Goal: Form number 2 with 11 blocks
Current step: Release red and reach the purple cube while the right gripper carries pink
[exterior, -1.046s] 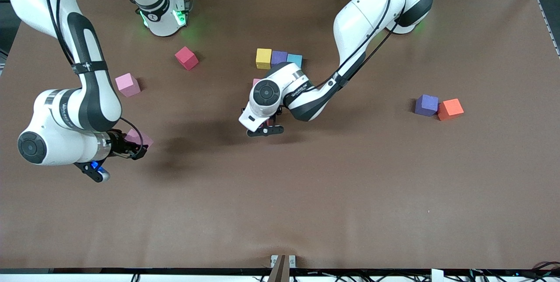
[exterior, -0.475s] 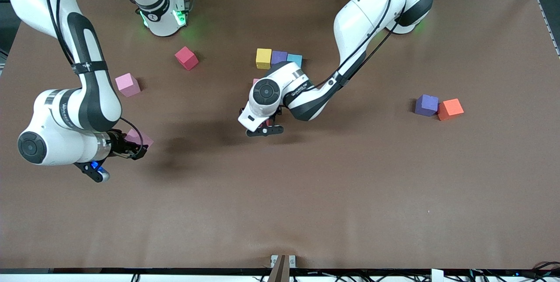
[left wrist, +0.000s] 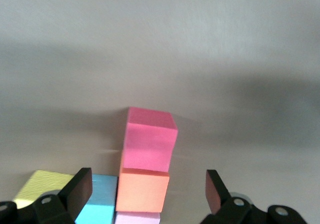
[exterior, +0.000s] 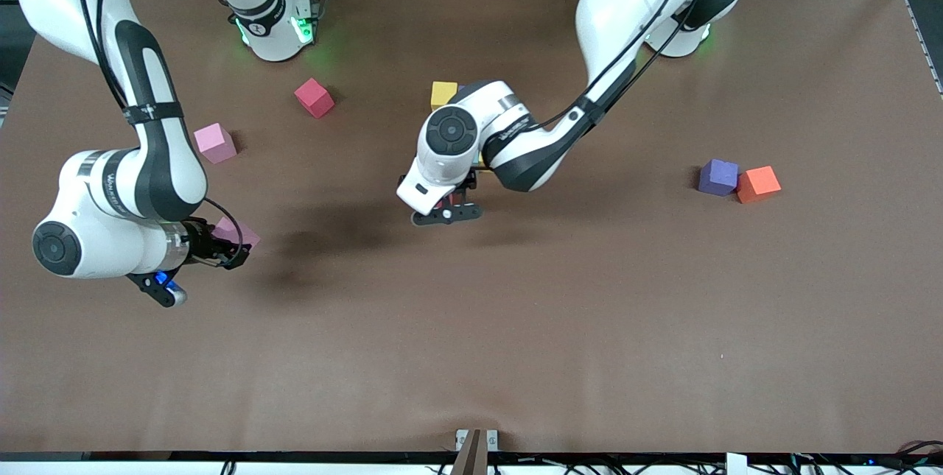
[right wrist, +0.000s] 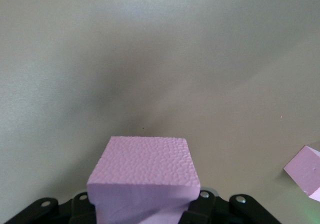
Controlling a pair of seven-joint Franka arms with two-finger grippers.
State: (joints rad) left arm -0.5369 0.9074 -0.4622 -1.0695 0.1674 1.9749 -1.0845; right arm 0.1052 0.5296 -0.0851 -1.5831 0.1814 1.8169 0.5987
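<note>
My left gripper (exterior: 451, 199) hangs open over the middle of the table. In the left wrist view the left gripper (left wrist: 147, 186) has nothing in its jaws. Under it lies a row of a bright pink block (left wrist: 150, 140), an orange block (left wrist: 142, 190) and a pale pink block (left wrist: 137, 218). A light blue block (left wrist: 97, 200) and a yellow block (left wrist: 40, 188) lie beside that row. In the front view the left arm hides this group, except one yellow block (exterior: 442, 92). My right gripper (exterior: 230, 245) is shut on a pale pink block (exterior: 242, 232) (right wrist: 145, 176), toward the right arm's end.
Loose blocks lie around. A red one (exterior: 314, 97) and a pink one (exterior: 215, 143) are toward the right arm's end. A purple one (exterior: 718, 177) touches an orange one (exterior: 759, 183) toward the left arm's end. The pink one (right wrist: 305, 176) also shows in the right wrist view.
The left hand has lifted and shifted a little, so the arm now covers the purple and light blue blocks beside the yellow one. The right arm has barely moved.
</note>
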